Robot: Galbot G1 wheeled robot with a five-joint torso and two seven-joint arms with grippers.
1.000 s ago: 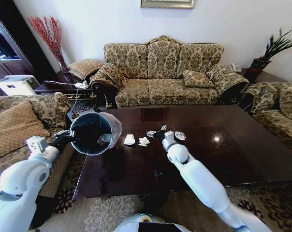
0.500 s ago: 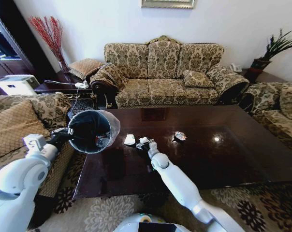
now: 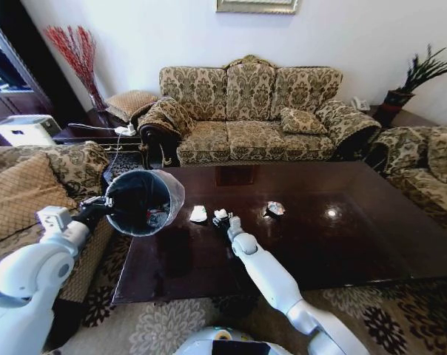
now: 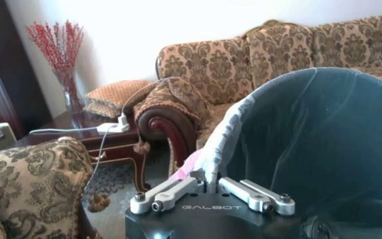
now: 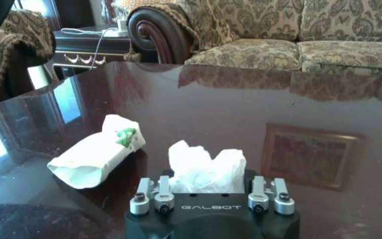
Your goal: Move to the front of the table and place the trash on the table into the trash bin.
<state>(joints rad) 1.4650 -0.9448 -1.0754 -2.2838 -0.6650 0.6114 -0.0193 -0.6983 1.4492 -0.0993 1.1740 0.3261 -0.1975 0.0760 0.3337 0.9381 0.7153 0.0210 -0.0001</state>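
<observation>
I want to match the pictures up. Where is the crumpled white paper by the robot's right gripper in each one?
Head view: the crumpled white paper lies on the table, at the right gripper.
Right wrist view: low in the middle, on the table.
Left wrist view: looks at the trash bin held by the left gripper instead.
Shared landmark: the sofa's curled dark wooden arm.

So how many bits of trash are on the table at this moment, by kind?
White paper: 2, a folded scrap and a crumpled wad
Silvery wrapper: 1
Total: 3 on the table
</observation>
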